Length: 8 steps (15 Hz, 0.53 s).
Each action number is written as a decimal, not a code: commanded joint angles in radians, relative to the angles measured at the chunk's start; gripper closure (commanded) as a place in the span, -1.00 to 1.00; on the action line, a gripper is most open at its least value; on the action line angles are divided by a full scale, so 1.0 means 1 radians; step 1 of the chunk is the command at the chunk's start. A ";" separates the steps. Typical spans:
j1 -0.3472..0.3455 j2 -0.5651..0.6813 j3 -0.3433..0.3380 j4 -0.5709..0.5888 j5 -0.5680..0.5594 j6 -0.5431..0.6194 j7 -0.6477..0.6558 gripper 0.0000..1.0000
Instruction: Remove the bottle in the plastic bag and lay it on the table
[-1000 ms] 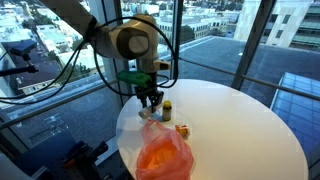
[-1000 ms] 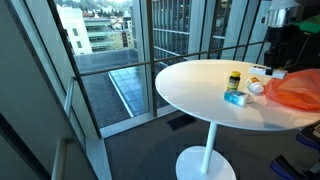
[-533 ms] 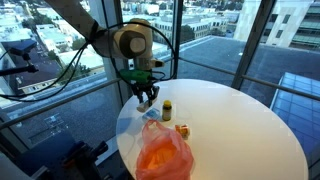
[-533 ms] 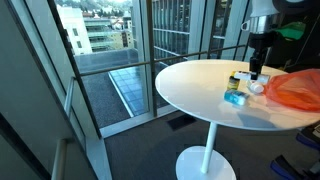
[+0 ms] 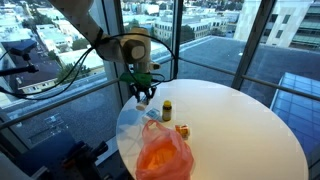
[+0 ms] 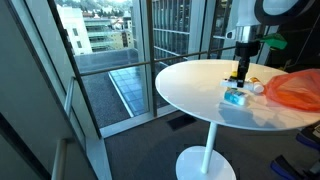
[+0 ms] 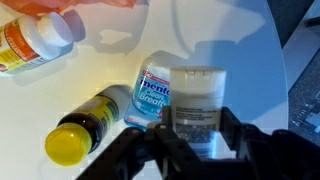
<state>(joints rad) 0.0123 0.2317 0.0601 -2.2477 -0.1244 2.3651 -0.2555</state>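
On the worktop (image 5: pixel 240 120), leftmost in the wrist view, an orange-labelled bottle (image 7: pixel 32 42) with a white cap lies on its side just beside the plastic bag (image 7: pixel 95 5); what the bag holds cannot be made out. Next comes a dark bottle (image 7: pixel 85 128) with a yellow cap, then a light-blue tub (image 7: pixel 153 92). Right of the tub and partly covering it, the bottle (image 7: pixel 197 105) is outside the bag, grasped between the jaws. In an exterior view the arm (image 5: pixel 125 45) bends in from the left, jaws pointing down above the worktop near the dark bottle.
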 commanded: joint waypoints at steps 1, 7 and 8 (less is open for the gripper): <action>0.003 0.004 0.000 0.004 0.002 -0.003 -0.006 0.00; 0.002 0.005 0.000 0.004 0.002 -0.003 -0.010 0.00; 0.003 0.000 0.000 -0.003 0.002 0.000 -0.005 0.50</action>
<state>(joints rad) 0.0123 0.2371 0.0623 -2.2455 -0.1237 2.3650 -0.2653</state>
